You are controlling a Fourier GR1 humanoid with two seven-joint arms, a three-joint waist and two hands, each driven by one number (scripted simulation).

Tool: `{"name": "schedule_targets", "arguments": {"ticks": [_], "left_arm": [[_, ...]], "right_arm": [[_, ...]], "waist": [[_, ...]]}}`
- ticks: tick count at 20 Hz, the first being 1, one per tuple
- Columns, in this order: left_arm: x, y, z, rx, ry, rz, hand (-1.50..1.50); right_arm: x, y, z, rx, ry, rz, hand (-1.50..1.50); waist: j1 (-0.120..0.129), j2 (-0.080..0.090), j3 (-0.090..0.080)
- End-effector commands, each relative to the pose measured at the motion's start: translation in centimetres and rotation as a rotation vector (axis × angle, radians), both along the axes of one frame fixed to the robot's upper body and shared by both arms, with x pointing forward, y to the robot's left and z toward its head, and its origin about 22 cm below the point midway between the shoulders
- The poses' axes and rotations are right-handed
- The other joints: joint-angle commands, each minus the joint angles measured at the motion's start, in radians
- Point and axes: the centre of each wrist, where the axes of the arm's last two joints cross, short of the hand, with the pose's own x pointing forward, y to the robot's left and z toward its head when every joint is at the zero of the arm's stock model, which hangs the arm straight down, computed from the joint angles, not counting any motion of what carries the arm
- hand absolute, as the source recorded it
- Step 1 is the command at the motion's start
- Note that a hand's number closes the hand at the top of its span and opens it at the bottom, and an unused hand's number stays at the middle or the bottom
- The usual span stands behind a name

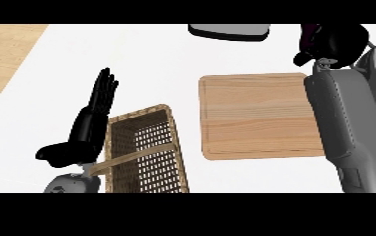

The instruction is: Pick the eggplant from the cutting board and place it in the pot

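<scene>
Curling round the eggplant (311,35), my right hand (336,45) sits past the board's (257,115) far right corner, with the pot (228,31) off to its left. I see my left hand (94,115) resting, fingers straight, beside the basket (147,150).

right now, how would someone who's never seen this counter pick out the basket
Start at the wooden cutting board, the big flat square at the middle right of the white counter. Look to its left, toward the lower edge: the basket stands there, beside the open left hand. It is the only woven, see-through thing, with a flat strap handle across its open top.
</scene>
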Motion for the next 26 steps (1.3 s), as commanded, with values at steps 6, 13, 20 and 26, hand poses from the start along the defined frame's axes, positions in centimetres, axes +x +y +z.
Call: {"name": "schedule_targets", "arguments": {"ticks": [6, 13, 20, 26], "left_arm": [[0.1, -1.8, -1.0, -0.001, 0.052, 0.002, 0.0], [-0.2, 1.5, -1.5, -0.003, 0.054, 0.043, 0.0], [-1.6, 0.6, -2.9, -0.006, 0.073, 0.068, 0.0], [-0.9, 1.6, -1.8, -0.021, 0.072, 0.082, 0.0]], "right_arm": [[4.9, 0.1, 5.0, -0.138, -0.091, -0.228, 1.5], [6.1, -2.0, 6.4, -0.13, -0.127, -0.363, 1.5], [4.6, -10.4, 5.6, -0.142, -0.113, -0.434, 1.5], [2.9, -14.4, 2.8, -0.135, -0.097, -0.48, 1.5]], "waist": [[-0.022, -0.003, -0.004], [-0.044, -0.011, -0.005], [-0.07, -0.015, -0.004], [-0.083, -0.02, -0.003]]}}
